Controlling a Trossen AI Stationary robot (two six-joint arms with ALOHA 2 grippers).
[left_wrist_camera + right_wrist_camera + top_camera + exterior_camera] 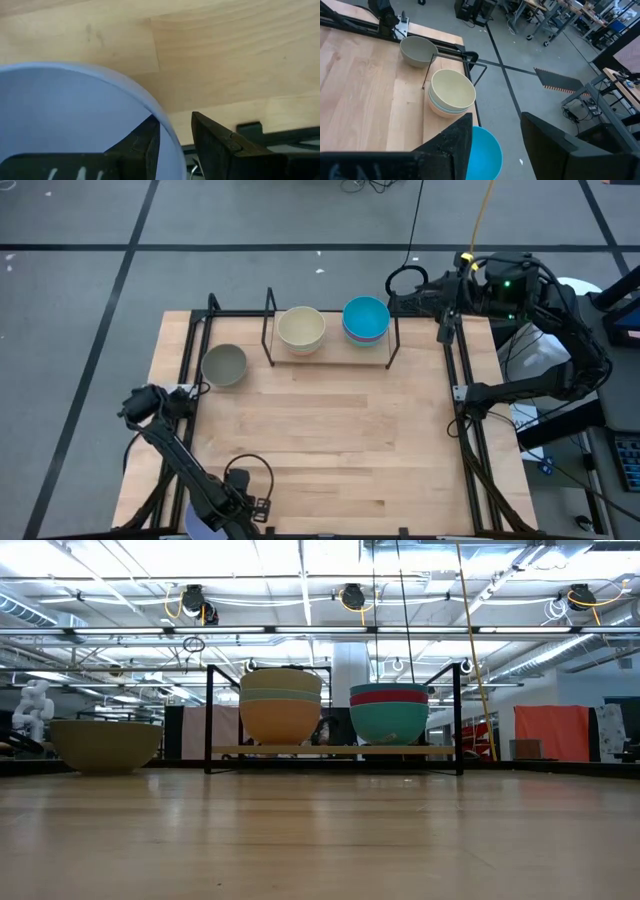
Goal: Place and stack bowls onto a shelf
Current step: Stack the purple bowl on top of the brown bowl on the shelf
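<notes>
Most of it looks done to me, two bowls left. Left to right:

Left gripper, bottom left of the high view at the counter edge: jaws narrowly parted, straddling the rim of the lavender bowl, smooth, thin-walled. Not yet shelved.

Grey-olive bowl, left of the shelf, loose on the light wood, matte, round.

Shelf, upper centre: thin black rods, pale board. Pale yellow stack on its left, teal-topped stack on its right.

Right gripper, upper right, beyond the teal stack: jaws part open, empty.
</notes>
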